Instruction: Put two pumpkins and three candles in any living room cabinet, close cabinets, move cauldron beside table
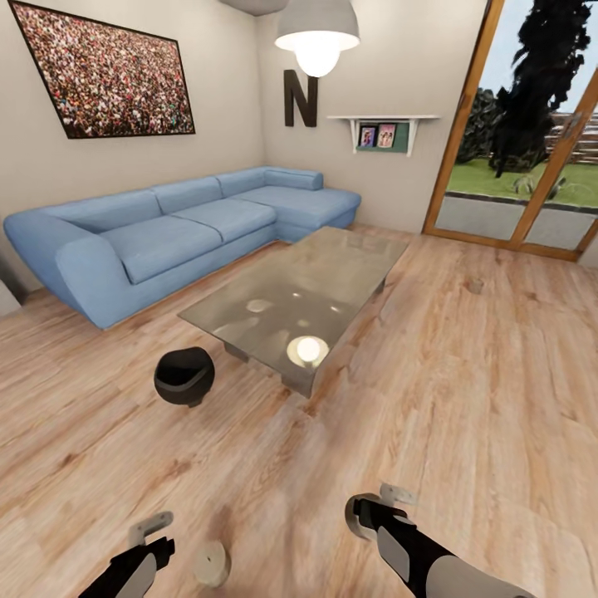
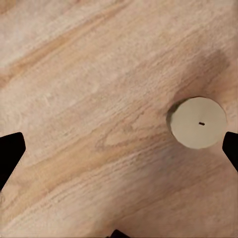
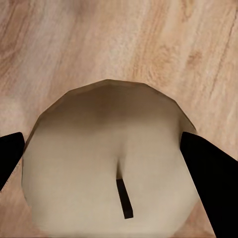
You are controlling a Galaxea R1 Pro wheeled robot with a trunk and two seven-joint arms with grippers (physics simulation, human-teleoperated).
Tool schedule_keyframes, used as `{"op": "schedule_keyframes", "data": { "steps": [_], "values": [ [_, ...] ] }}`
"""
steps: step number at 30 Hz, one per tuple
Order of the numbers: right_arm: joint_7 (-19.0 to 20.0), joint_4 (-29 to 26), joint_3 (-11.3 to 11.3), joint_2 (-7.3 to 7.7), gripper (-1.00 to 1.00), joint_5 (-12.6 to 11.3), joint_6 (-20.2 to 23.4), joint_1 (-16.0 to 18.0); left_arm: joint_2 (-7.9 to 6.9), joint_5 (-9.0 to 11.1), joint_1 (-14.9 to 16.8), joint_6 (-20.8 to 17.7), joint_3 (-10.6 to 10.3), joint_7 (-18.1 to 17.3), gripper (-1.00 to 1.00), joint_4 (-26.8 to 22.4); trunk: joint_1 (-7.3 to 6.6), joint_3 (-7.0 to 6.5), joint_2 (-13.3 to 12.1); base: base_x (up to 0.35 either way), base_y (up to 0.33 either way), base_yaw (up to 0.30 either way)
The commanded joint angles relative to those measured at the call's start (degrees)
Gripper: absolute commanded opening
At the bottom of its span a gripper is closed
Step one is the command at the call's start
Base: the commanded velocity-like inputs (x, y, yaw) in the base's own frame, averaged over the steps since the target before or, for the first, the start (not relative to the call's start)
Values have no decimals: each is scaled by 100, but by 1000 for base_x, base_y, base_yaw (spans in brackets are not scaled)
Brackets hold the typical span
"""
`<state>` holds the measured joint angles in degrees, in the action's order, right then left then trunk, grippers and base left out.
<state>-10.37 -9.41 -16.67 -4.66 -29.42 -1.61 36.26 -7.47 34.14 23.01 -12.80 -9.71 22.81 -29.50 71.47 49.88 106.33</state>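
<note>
A black cauldron (image 1: 184, 375) sits on the wooden floor, close beside the near-left corner of the glass-topped table (image 1: 332, 266). One grey-beige candle (image 1: 213, 563) (image 2: 199, 123) stands on the floor just right of my left gripper (image 1: 158, 536) (image 2: 119, 148), whose fingers are spread wide open above the floor, with the candle near one fingertip. My right gripper (image 1: 378, 505) (image 3: 114, 163) hangs over the floor, shut on another candle (image 3: 99, 148) that sits between its two fingers. The pumpkins and the cabinet are out of view.
A long blue corner sofa (image 1: 166, 232) lines the left wall behind the table. A glass sliding door (image 1: 523, 166) with a wooden frame is at the back right. A lamp (image 1: 317, 37) hangs over the table. Wooden floor stretches to the right of the table.
</note>
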Motion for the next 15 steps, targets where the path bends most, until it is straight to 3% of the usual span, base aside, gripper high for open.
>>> {"op": "schedule_keyframes", "data": {
  "steps": [1,7,15],
  "values": [
    [-26,0,-49,0,-100,-56,-16,4,-7,41,2,-21,-48,48,100,-12,0,5,2,98,70,-2],
    [-22,0,-47,4,-100,-56,-15,4,0,39,2,-21,-49,48,100,-12,0,5,2,127,120,-1],
    [-20,0,-47,9,-100,-56,-16,4,0,32,2,-21,-49,48,100,-12,0,5,2,75,-98,0]
  ]
}}
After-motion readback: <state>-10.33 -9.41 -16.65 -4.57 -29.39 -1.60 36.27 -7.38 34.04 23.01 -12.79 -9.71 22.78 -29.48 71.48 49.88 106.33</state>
